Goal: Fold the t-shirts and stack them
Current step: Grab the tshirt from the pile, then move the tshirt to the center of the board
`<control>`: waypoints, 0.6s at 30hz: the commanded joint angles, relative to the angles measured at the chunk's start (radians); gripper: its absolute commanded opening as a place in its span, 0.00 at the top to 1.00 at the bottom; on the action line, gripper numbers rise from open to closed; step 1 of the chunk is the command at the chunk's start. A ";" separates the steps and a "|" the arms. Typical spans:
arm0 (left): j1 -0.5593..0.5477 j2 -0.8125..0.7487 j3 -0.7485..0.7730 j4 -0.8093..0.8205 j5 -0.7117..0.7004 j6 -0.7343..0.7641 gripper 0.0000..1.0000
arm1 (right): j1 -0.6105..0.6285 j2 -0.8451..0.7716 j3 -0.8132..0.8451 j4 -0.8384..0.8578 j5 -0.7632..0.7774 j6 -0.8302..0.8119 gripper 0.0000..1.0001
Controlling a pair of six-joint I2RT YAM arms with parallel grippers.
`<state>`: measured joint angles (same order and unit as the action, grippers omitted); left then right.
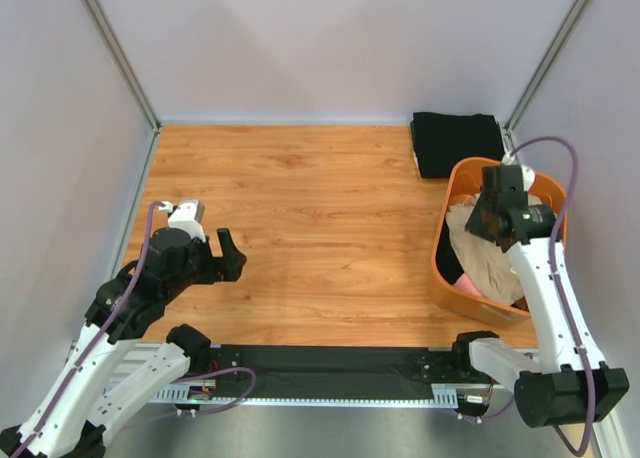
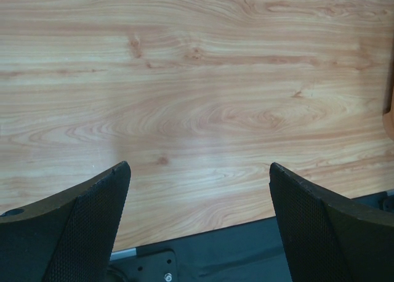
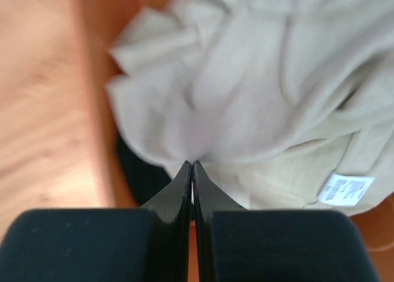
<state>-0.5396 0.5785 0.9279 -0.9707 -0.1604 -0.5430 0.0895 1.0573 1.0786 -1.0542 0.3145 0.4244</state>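
The tan t-shirt (image 1: 485, 258) lies crumpled in the orange tub (image 1: 447, 278). My right gripper (image 1: 492, 218) is over the tub, and in the right wrist view it (image 3: 192, 165) is shut on a fold of the tan t-shirt (image 3: 258, 91), which is bunched up from the pinch. A black t-shirt (image 1: 458, 143) lies folded on the table at the back right. A bit of pink t-shirt (image 1: 462, 281) shows in the tub under the tan one. My left gripper (image 1: 232, 258) is open and empty above the bare table's near left (image 2: 200, 171). The blue cartoon-print shirt is hidden.
The wooden table (image 1: 310, 228) is walled by grey panels on three sides. A black base rail (image 1: 330, 373) runs along the near edge. The tub's orange wall (image 3: 92, 109) and dark cloth (image 3: 138, 174) show beside the right fingers. A white label (image 3: 346, 188) hangs on the tan shirt.
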 commanded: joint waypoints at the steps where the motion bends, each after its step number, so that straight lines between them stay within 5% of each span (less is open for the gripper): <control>1: 0.006 -0.011 0.029 -0.003 -0.033 0.032 0.00 | -0.001 0.010 0.275 0.022 -0.086 -0.015 1.00; 3: 0.006 -0.011 0.040 -0.003 -0.037 0.034 0.00 | 0.028 0.052 0.503 0.014 -0.171 -0.010 1.00; 10: 0.006 -0.017 0.063 -0.022 -0.096 0.025 0.00 | 0.453 0.395 1.308 0.038 -0.509 -0.049 1.00; 13: 0.006 -0.028 0.081 -0.043 -0.119 0.023 0.00 | 0.507 0.373 1.304 0.164 -0.535 -0.009 1.00; 16: 0.006 -0.040 0.106 -0.069 -0.142 0.015 0.00 | 0.503 0.292 1.088 0.232 -0.419 -0.033 1.00; 17: 0.006 -0.043 0.118 -0.083 -0.145 0.012 0.00 | 0.500 0.279 0.963 0.226 -0.325 -0.035 0.85; 18: 0.006 -0.045 0.124 -0.089 -0.148 0.012 0.00 | 0.490 0.271 0.911 0.209 -0.269 -0.038 0.49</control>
<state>-0.5396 0.5484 1.0016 -1.0279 -0.2687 -0.5343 0.5938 1.3403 2.1338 -0.8604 -0.0830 0.4049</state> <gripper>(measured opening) 0.995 0.222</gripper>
